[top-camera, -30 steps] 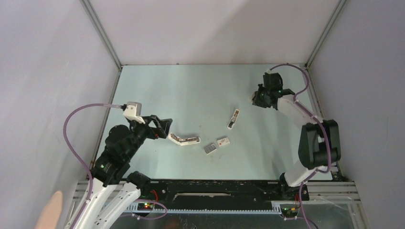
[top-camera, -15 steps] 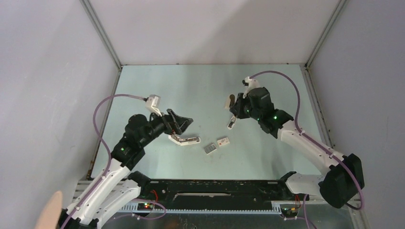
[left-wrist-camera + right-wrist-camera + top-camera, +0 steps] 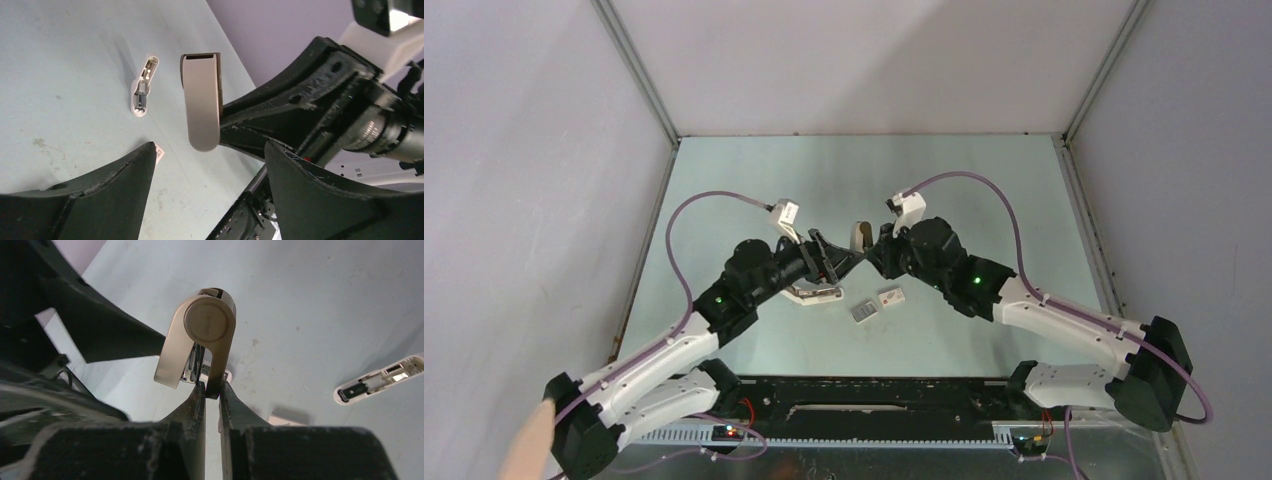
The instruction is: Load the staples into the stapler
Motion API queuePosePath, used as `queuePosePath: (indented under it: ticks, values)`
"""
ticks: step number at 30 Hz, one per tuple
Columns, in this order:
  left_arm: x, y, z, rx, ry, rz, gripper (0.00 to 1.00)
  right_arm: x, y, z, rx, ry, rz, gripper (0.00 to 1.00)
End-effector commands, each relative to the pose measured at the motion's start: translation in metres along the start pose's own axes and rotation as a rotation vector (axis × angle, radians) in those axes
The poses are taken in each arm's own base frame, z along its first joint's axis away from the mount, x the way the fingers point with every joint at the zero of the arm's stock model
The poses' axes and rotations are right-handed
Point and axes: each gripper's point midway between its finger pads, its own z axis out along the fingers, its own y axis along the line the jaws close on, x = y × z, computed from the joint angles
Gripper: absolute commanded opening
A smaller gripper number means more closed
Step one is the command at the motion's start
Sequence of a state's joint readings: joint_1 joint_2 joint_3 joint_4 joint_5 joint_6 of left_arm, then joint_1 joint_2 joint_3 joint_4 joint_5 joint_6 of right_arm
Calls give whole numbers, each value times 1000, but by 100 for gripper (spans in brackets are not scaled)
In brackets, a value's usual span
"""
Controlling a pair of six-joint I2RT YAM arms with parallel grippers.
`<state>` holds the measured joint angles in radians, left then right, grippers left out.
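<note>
Mid-table: stapler (image 3: 860, 234) clamped in right gripper (image 3: 212, 388)
Axis: gripped at one end, hinge end pointing away
Left gripper (image 3: 836, 258): spread wide, flanking stapler

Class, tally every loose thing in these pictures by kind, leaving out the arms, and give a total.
beige stapler, held in the right gripper: 1
whitish elongated pieces: 2
grey staples block: 1
white box: 1
Total: 5
</note>
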<state>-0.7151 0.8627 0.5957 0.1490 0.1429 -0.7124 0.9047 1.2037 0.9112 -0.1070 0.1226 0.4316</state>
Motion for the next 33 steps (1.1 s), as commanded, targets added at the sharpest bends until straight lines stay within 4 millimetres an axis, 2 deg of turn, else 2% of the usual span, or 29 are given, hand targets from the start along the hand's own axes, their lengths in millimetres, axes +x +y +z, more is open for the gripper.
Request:
queuePosePath:
  ticks: [1, 7, 10, 14, 25, 33]
  values:
    - [-9, -9, 11, 21, -73, -49, 82, -25, 17, -5, -34, -116, -23, 0]
    - [-5, -5, 18, 20, -77, -69, 71, -27, 33, -6, -100, -141, -28, 0]
    - [-6, -5, 18, 20, -83, -64, 60, -23, 36, -4, -112, -133, -35, 0]
    - [-8, -4, 15, 7, -90, -46, 38, -14, 31, 0, -94, -109, -54, 0]
    - [-25, 3, -4, -44, -126, 7, 8, 2, 11, 1, -47, -81, -126, 0]
    - [-49, 8, -25, -85, -161, 41, 6, 20, 1, -1, -60, -27, -208, 0]
